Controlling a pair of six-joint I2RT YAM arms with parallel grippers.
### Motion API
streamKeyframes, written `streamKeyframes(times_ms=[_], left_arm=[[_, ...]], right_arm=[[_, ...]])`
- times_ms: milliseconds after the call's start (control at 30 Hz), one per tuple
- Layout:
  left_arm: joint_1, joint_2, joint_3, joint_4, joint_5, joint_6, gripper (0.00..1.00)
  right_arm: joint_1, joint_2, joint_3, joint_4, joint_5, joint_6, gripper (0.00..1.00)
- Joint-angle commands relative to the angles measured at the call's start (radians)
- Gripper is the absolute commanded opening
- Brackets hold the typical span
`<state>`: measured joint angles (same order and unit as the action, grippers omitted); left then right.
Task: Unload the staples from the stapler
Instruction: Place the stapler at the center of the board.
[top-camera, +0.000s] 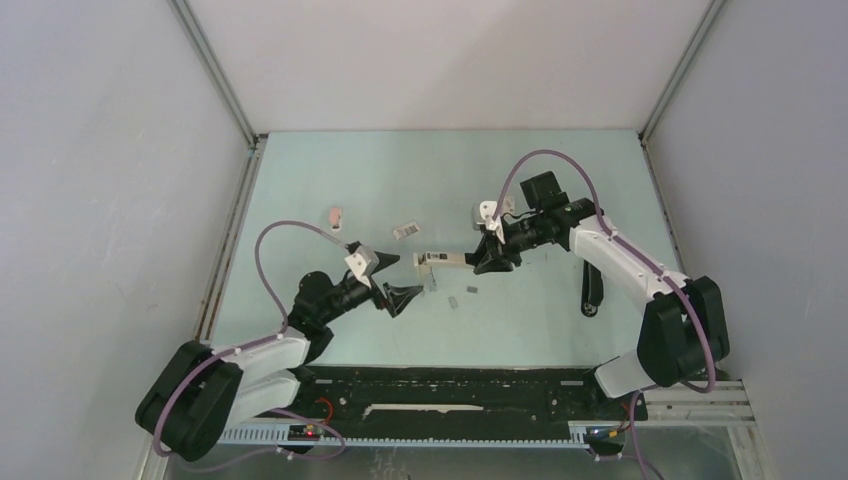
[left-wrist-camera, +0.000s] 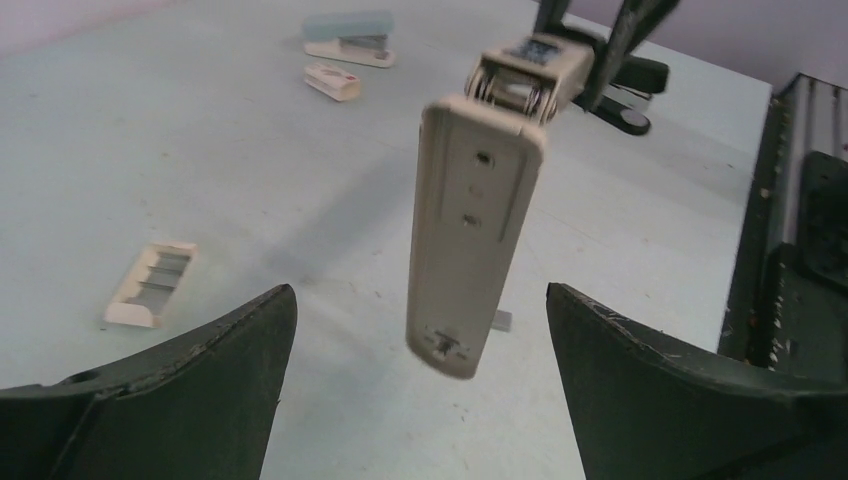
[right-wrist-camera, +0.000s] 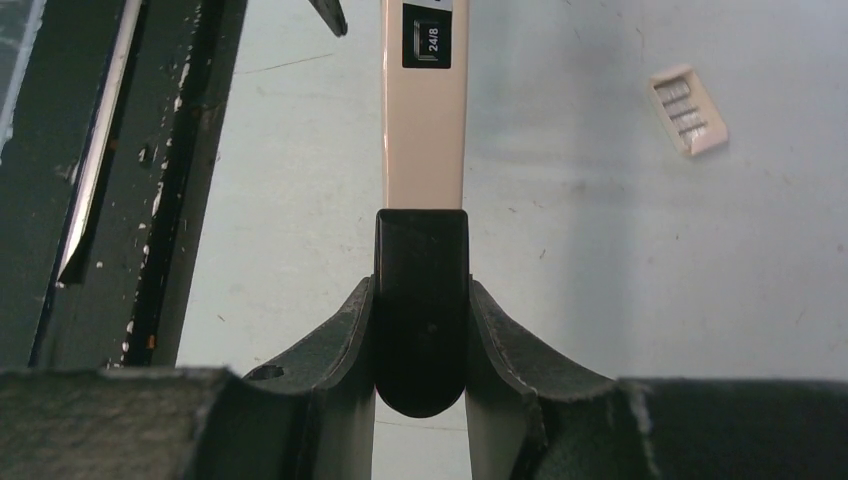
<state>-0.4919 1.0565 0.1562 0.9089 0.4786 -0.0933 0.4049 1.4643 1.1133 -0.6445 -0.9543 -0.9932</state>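
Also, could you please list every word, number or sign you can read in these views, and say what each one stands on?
"24/8": on the black label on top of the beige stapler, right wrist view.
Dark print near the lower end of that stapler's underside, left wrist view: too blurred to read.
Reddish marking on the small pink stapler: too small to read.
Nothing else legible in any view.

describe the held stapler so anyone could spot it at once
Mid-table, find the right end effector. Clamped in it is the stapler: long, cream-beige, swung open and held off the table, unlike the small beige tray lying flat nearby.
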Motion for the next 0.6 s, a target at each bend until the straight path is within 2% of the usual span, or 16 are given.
streamKeyframes(times_ms=[0,267,400,567], left_arm=[[0.004,0.055,-0.078,0.285,0.099,-0.02,1.0],[-0.029,0.21,-0.041,0.398,0.238,0.028,0.98],[-0.053,0.288,-0.02,0.466,0.234,0.038,0.92],[-0.092,0.328,0.006,0.482,0.178,0.059,0.9]], right_arm=[[-0.009,0.01,0.101,-0.161,-0.18,-0.257,0.0],[-0.009,0.016,0.191,-0.34,-0.227,-0.374,0.0],[-0.011,0.013,0.201,-0.334,-0.233,-0.344,0.0],[-0.015,0.026,0.204,-0.337,-0.244,-0.336,0.0]])
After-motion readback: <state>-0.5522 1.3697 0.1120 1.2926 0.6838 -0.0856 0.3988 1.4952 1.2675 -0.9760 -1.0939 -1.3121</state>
